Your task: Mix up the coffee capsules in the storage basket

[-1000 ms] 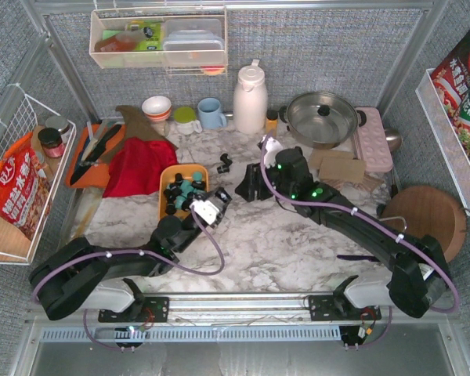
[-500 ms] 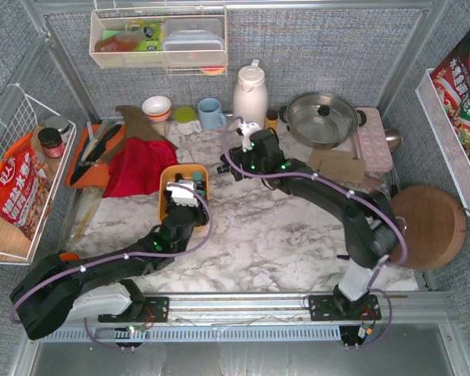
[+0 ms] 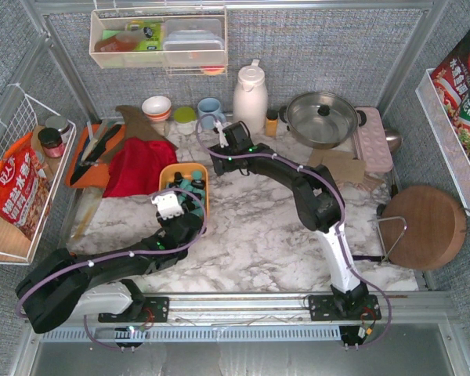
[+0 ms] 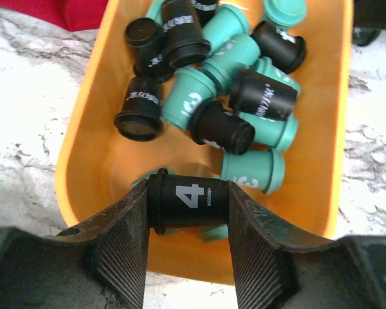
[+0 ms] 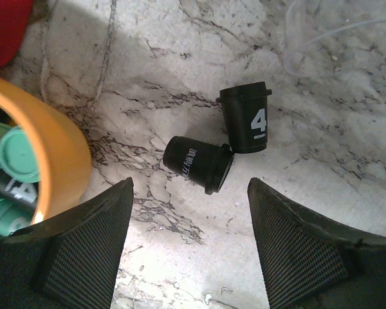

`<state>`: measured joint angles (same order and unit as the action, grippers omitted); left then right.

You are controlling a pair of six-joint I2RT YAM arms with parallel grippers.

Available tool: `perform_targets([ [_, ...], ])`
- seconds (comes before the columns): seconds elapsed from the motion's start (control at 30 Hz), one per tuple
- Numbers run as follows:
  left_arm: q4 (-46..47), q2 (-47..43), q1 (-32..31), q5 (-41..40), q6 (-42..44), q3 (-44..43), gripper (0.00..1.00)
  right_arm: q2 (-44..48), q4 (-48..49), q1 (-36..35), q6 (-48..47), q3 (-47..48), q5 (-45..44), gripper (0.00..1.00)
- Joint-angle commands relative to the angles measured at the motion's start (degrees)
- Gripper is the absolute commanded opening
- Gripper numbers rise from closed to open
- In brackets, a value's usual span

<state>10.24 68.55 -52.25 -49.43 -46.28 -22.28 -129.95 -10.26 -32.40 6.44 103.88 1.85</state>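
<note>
**Item 1, left claw** (image 4: 188,193): I see its 2 ribbed dark pads clamped on the ends of a black capsule (image 4: 190,209). It is held on its side over the near end of the storage basket (image 4: 83,148). The white print on it reads "4", with "MEDIUM" beneath. The pads hide its 2 end faces from me.

**Item 2, storage basket:** a shallow orange plastic tray, smooth, with rounded corners and a raised rim, sitting on the marble-patterned table (image 4: 26,96). Its far end is cut off at the top of the left wrist view. In the overhead view the left claw covers its near end.

**Item 3, coffee capsules** (image 4: 235,84): a heap of small cup-shaped pieces inside the basket, some glossy black and some teal. They lie at all angles, touching one another. The teal ones carry a white "3". The black ones have white lettering too small for me to read. A teal piece under the held capsule is mostly hidden.

**Item 4, right claw** (image 5: 190,212): its pads stand wide apart and grip nothing. It hangs over the 2 loose capsules just beside the basket's rim.

**Item 5, 2 loose capsules** (image 5: 244,119): both black, on the table outside the basket, touching each other. 1 shows a white "4". The other lies on its side with script I cannot read. In the overhead view I cannot make them out by the right arm.

**Item 6, red cloth** (image 5: 3,26): only a corner shows in the wrist views, cut off at the frame edge.
</note>
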Motion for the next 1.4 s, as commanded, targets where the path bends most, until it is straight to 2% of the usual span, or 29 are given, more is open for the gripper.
perform_targets([
  [0.0, -6.1, 0.1, 0.1, -4.4, -8.2, 0.1, 0.44, -2.6, -4.5, -0.1, 0.6, 3.2, 1.0, 0.76],
  [0.17, -6.7, -1.9, 0.0, -4.6, -7.7, -0.7, 0.64, -4.6, -5.7, -0.1, 0.2, 5.1, 0.0, 0.75],
  [0.27, -5.8, -3.1, 0.0, -4.1, -4.7, -1.7, 0.70, -5.6, -6.1, -0.1, 0.2, 6.2, -1.1, 0.74],
  [0.43, -5.9, -3.6, 0.0, -4.9, -2.3, -3.8, 0.72, -6.3, -5.6, -0.1, -0.2, 7.1, -1.5, 0.64],
  [0.57, -7.5, -4.7, 0.0, -5.6, -2.6, -4.9, 0.73, -6.2, -4.8, 0.0, -0.9, 7.2, -1.4, 0.46],
  [0.63, -7.2, -5.5, 0.0, -4.9, -1.1, -5.2, 0.73, -5.5, -4.8, 0.0, -1.3, 6.8, -1.0, 0.41],
  [0.83, 3.9, -6.7, -0.1, 5.9, 16.4, -3.2, 0.75, 1.5, -2.8, 0.0, -2.3, 0.3, 0.2, 0.37],
  [1.0, 6.3, -7.4, -0.1, 8.4, 22.2, -3.4, 0.76, 9.6, -0.5, 0.0, -4.5, -7.7, -0.5, 0.37],
  [1.07, 6.3, -8.0, -0.2, 7.7, 22.4, -3.6, 0.76, 10.6, 0.0, 0.0, -6.1, -8.9, -0.3, 0.42],
  [1.13, 6.3, -9.1, -0.1, 6.9, 22.2, -3.3, 0.76, 9.7, -1.1, 0.1, -7.2, -7.4, -1.2, 0.58],
  [1.23, 5.9, -11.1, -0.2, 6.6, 21.2, -3.0, 0.76, 6.4, -3.9, 0.1, -1.8, -2.7, -7.2, 0.69],
  [1.3, 5.4, -12.4, -0.1, 6.6, 20.4, -2.7, 0.76, 4.0, -3.7, 0.1, 5.5, 0.0, -9.0, 0.97],
  [1.37, 5.1, -13.5, -0.1, 6.6, 19.5, -2.4, 0.76, 1.3, -2.8, 0.1, 10.0, 2.2, -9.5, 0.99],
])
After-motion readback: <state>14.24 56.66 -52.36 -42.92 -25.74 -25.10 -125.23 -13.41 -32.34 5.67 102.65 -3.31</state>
